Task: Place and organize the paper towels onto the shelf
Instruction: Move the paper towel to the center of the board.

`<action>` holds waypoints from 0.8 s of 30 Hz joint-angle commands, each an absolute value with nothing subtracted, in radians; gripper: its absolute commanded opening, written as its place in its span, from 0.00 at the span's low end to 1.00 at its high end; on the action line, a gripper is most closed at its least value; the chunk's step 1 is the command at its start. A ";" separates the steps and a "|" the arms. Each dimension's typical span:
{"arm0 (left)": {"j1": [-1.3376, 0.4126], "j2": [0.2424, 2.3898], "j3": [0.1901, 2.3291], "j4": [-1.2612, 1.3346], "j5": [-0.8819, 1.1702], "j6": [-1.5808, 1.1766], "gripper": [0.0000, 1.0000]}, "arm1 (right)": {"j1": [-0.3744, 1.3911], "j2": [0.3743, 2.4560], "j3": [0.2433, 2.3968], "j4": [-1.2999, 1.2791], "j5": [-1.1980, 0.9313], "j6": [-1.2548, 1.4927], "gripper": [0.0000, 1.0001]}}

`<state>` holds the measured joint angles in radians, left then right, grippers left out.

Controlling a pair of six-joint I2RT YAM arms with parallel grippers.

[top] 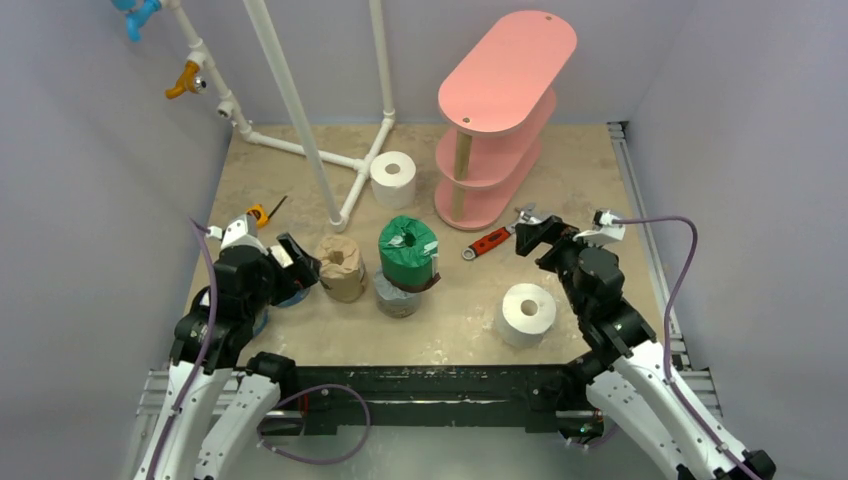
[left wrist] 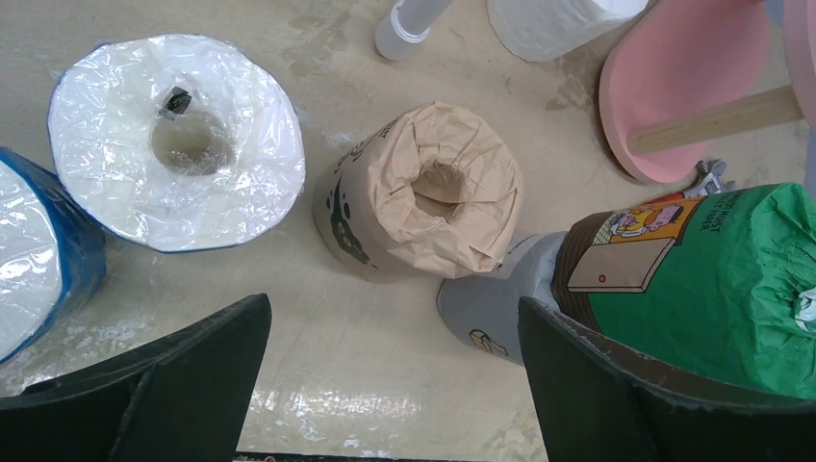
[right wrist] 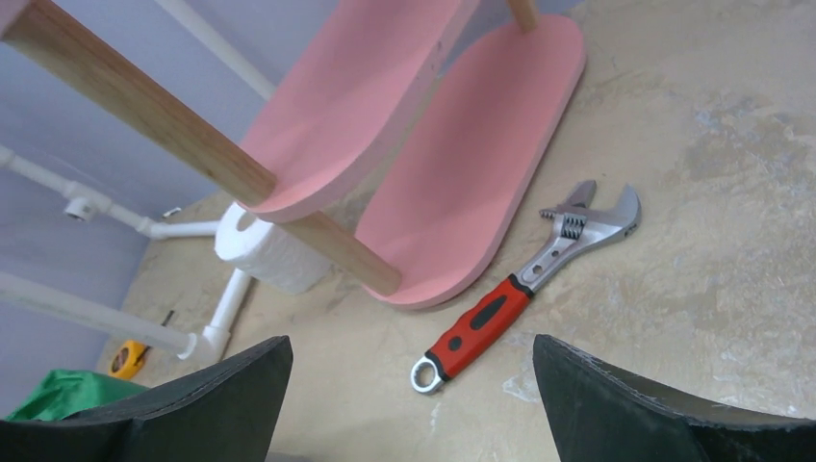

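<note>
Hovering left gripper (left wrist: 395, 385), jaws spread wide, likely to straddle tan roll (left wrist: 423, 192) at its 12 o'clock. Right gripper (right wrist: 409, 385) jaws also apart, holding nothing, facing pink shelf (right wrist: 481, 144) at 11 o'clock, red-handled wrench (right wrist: 520, 294) near its foot. No roll seen shelved.

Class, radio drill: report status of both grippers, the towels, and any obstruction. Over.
Both open and empty: left gripper, right gripper. No paper towels on shelf yet. Red-handled wrench lies beside shelf base.
</note>
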<state>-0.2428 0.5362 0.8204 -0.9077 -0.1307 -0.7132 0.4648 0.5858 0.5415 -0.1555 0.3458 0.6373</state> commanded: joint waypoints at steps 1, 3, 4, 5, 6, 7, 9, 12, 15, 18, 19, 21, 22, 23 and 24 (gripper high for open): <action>-0.242 0.518 0.813 -0.878 -0.128 -0.693 1.00 | 0.467 0.537 0.508 -0.069 0.302 0.639 0.99; -0.242 0.518 0.808 -0.872 -0.125 -0.694 1.00 | 0.467 0.532 0.507 -0.066 0.272 0.633 0.99; -0.242 0.519 0.807 -0.870 -0.124 -0.692 1.00 | 0.467 0.536 0.514 -0.067 0.255 0.624 0.99; -0.242 0.520 0.806 -0.867 -0.122 -0.691 1.00 | 0.467 0.542 0.525 -0.074 0.237 0.609 0.99; -0.242 0.520 0.805 -0.865 -0.122 -0.687 1.00 | 0.468 0.551 0.540 -0.084 0.211 0.593 0.99; -0.242 0.519 0.803 -0.861 -0.117 -0.680 1.00 | 0.467 0.559 0.552 -0.093 0.178 0.570 0.99; -0.243 0.518 0.804 -0.855 -0.104 -0.668 1.00 | 0.467 0.569 0.570 -0.099 0.134 0.510 0.99; -0.245 0.495 0.804 -0.833 -0.080 -0.642 1.00 | 0.468 0.563 0.570 -0.067 0.065 0.468 0.99; -0.249 0.482 0.802 -0.829 -0.076 -0.627 1.00 | 0.470 0.578 0.592 -0.082 0.066 0.453 0.99; -0.254 0.489 0.801 -0.825 -0.054 -0.625 1.00 | 0.502 0.627 0.631 -0.106 0.088 0.440 0.99; -0.256 0.496 0.802 -0.822 -0.041 -0.626 1.00 | 0.522 0.637 0.640 -0.108 0.105 0.438 0.99; -0.264 0.499 0.803 -0.812 -0.017 -0.632 1.00 | 0.558 0.652 0.662 -0.116 0.145 0.437 0.99; -0.267 0.497 0.803 -0.803 -0.016 -0.635 1.00 | 0.572 0.660 0.675 -0.121 0.159 0.436 0.99; -0.273 0.493 0.803 -0.799 -0.021 -0.636 1.00 | 0.587 0.672 0.689 -0.131 0.174 0.436 0.99; -0.278 0.487 0.808 -0.800 -0.031 -0.637 1.00 | 0.609 0.685 0.704 -0.145 0.196 0.436 0.99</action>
<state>-0.2596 0.4938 0.8036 -0.8604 -0.0544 -0.6571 0.5526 0.6586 0.6228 -0.1184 0.1234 0.4660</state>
